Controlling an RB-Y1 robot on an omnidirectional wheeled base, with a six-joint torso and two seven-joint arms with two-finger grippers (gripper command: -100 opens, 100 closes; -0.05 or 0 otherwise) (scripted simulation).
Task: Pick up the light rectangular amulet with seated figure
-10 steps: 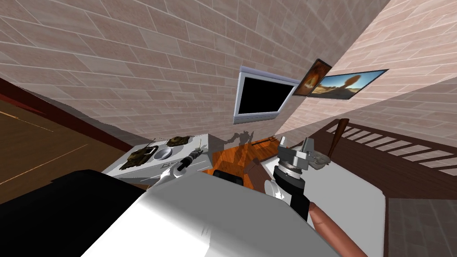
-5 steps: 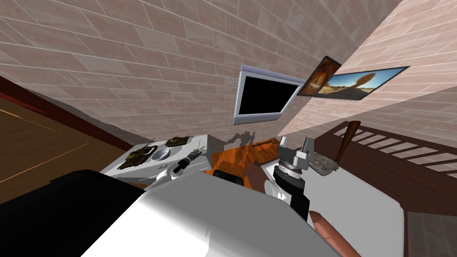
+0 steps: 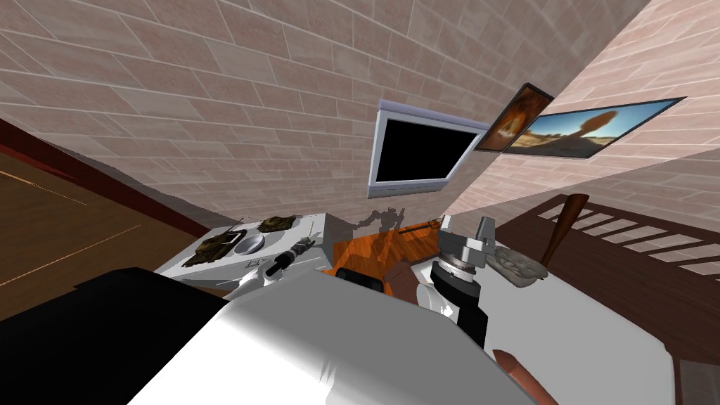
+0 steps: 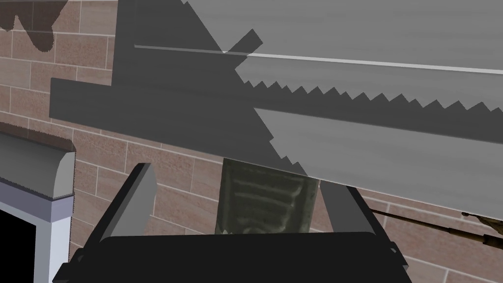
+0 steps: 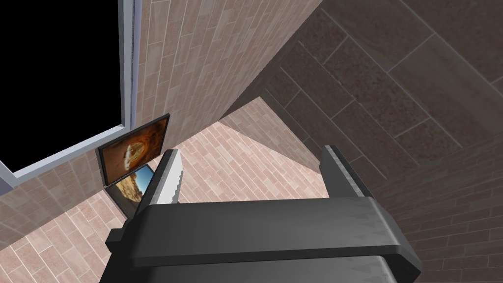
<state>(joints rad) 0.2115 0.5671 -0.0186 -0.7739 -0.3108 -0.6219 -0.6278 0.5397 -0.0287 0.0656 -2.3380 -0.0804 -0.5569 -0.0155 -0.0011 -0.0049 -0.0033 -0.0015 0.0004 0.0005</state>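
Two claws are ours to mind, but the work belongs to our left claw, which reaches over the white bench at the lower left of centre in the head view, near a toy tank and a small bowl. In the left wrist view the amulet, a dull grey-green rectangle with ridged relief, stands between the fingers. It is just beside one finger and well apart from the other. The jaws stand wide, so we judge the claw to be set around the amulet and ready to close, not gripping it. We cannot tell whether the near finger touches it. Straddling it this way should let both blades meet its sides squarely. Our right claw hangs raised at centre right of the head view, spread wide and empty, likely parked there to keep clear of the reach.
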